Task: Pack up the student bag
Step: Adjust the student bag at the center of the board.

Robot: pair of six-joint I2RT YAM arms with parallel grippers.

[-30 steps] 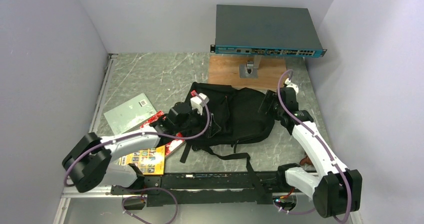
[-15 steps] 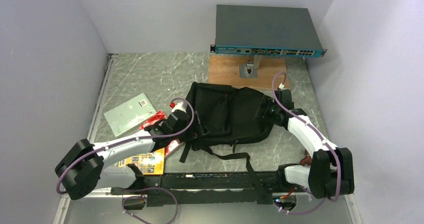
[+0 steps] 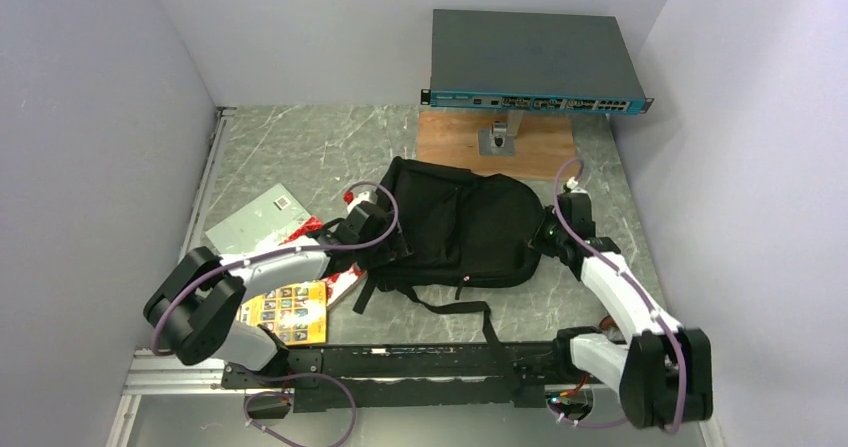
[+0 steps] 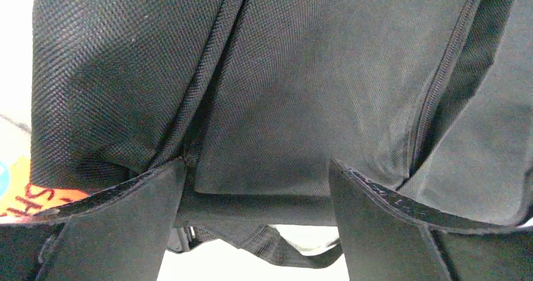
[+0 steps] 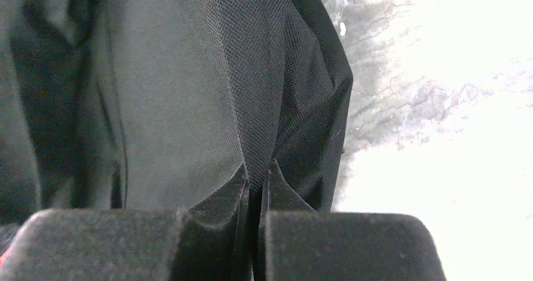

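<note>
Black soft fabric backpack (image 3: 460, 229) lies mid-frame in the top view, limp and probably light; seams and folds grip best. At its right edge the right gripper (image 5: 257, 171) pinches a fold; the left gripper (image 4: 258, 168) stands spread apart.

The student bag (image 3: 470, 232) lies on the table (image 3: 300, 147), rack box (image 3: 530, 62) behind, booklet (image 3: 290, 307) left.

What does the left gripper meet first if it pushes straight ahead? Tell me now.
The bag: its black fabric fills the view just ahead of the open left gripper. It seems very close, though depth is unclear.
</note>
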